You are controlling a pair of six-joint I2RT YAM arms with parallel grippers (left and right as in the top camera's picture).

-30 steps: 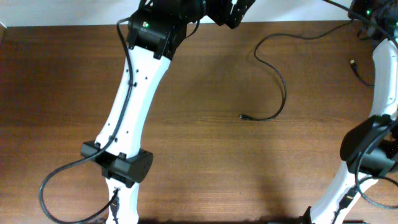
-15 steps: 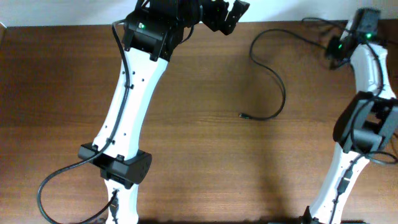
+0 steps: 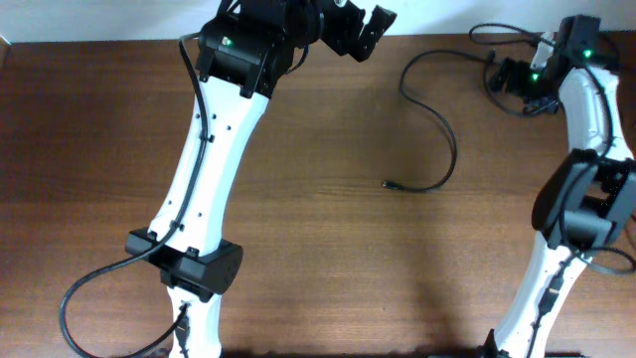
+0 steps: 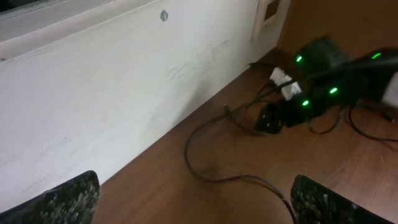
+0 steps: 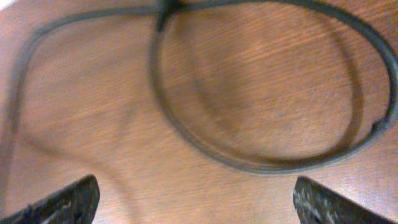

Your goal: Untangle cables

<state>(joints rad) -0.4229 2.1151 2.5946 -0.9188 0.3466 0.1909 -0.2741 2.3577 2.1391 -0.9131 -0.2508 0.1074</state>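
At far right of the surface point(image 3: 318, 259), right gripper point(image 5: 198, 199) is hovering wide open over a loop of the cables point(image 3: 452, 149), holding nothing; left gripper point(image 4: 196, 199) is gaping empty too, facing the back wall point(image 4: 93, 93). Slack is curving toward centre, plug end point(image 3: 388, 185) lying free. Likely risk: closing where strands are crossing could be cinching the loop tighter, or dragging slack off the back edge. No readable labels or brand showing.
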